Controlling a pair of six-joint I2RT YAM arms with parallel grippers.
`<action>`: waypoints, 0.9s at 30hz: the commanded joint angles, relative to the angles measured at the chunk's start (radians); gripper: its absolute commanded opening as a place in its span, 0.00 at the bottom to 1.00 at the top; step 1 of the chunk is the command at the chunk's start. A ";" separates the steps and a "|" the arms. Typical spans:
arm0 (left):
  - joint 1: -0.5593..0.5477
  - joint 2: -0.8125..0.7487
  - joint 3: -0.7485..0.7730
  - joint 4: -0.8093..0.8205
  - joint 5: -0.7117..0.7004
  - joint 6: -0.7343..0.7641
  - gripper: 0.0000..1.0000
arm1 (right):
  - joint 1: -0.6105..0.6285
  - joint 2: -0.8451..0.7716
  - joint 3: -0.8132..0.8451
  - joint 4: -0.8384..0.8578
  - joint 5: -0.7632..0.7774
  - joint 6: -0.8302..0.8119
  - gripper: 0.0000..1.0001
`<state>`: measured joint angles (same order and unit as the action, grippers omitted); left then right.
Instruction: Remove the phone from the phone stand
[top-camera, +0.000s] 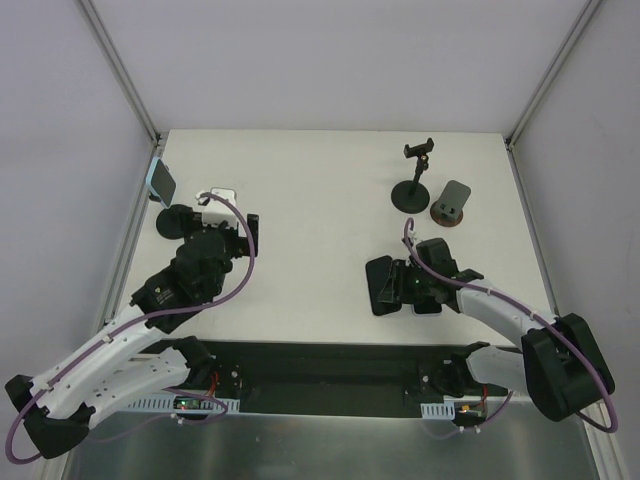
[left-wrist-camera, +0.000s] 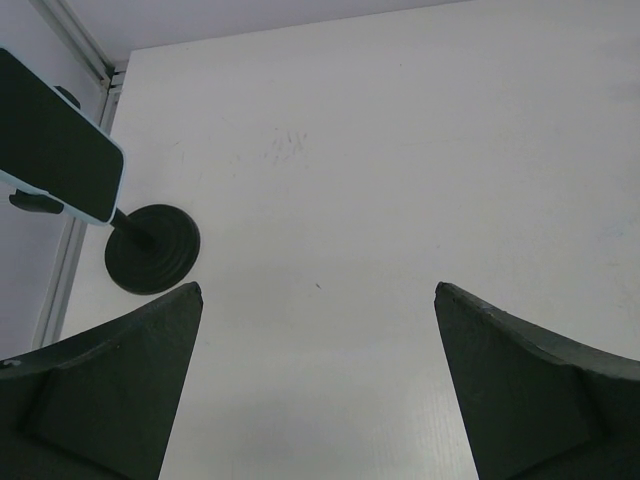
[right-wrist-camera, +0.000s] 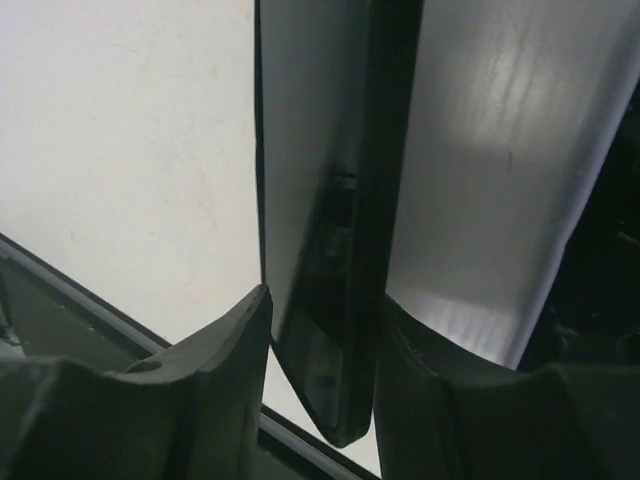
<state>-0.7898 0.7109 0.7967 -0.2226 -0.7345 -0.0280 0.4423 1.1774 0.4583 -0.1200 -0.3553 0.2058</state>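
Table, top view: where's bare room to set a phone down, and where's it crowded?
Bare: the middle of the table, between the left tool and the right tool, and the far strip from the mounted phone across to the clamp stand. Crowded: the far right, where clamp stand and grey holder sit close; the left edge, by the phone's round-base stand.

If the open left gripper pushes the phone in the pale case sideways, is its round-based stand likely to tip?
It may well tip: the phone sits high and tilted on a thin stem over a small round base. The phone looks stiff, and its glossy screen may be slippery.
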 joint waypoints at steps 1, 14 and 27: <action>0.017 -0.016 -0.019 0.015 -0.011 0.030 0.99 | -0.005 -0.036 -0.003 -0.038 0.064 -0.023 0.46; 0.026 -0.047 -0.034 0.012 -0.017 0.030 0.99 | 0.056 -0.093 0.074 -0.207 0.228 -0.095 0.86; 0.043 -0.051 -0.033 -0.001 0.007 -0.006 0.99 | 0.249 0.060 0.255 -0.207 0.525 -0.117 0.96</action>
<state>-0.7574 0.6724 0.7696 -0.2264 -0.7334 -0.0166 0.6559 1.1748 0.6449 -0.3271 0.0593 0.0952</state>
